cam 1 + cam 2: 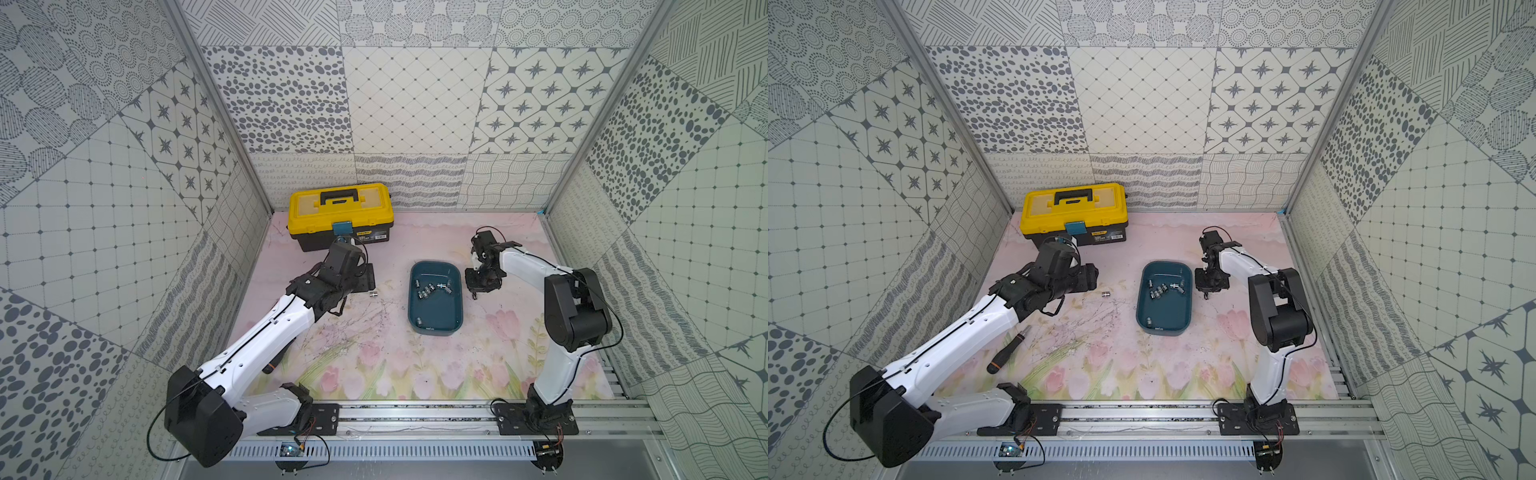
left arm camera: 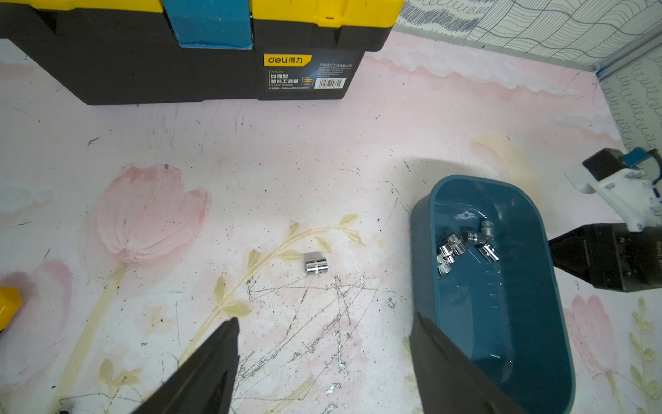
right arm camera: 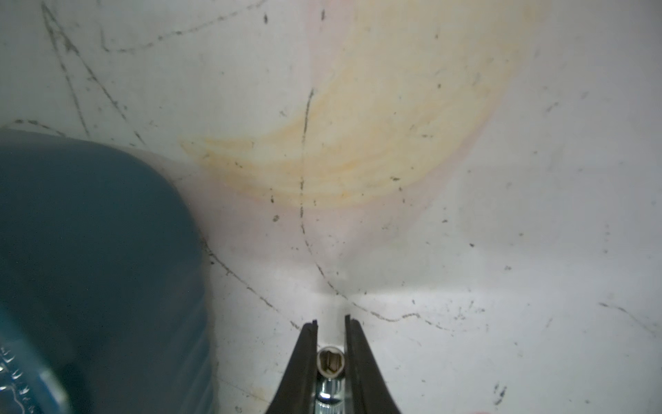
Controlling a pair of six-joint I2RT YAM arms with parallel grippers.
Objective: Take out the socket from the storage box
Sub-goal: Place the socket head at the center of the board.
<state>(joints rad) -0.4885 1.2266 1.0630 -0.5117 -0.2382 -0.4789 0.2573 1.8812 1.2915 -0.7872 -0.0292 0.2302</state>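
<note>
- The black plastic toolbox with a yellow lid (image 2: 125,71) has a little yellow tag (image 2: 287,60) on its front that says "deli 得力".
- Under the tag, white words (image 2: 284,79) say "加强型 塑料工具箱" (the tinier print beside them is too small to read).

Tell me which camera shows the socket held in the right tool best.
The right wrist view: the socket sits close up, clamped in the right tool, hollow end facing the camera. Both top views show only a tiny speck under that tool. The left wrist view shows the tool but no clear socket.
</note>
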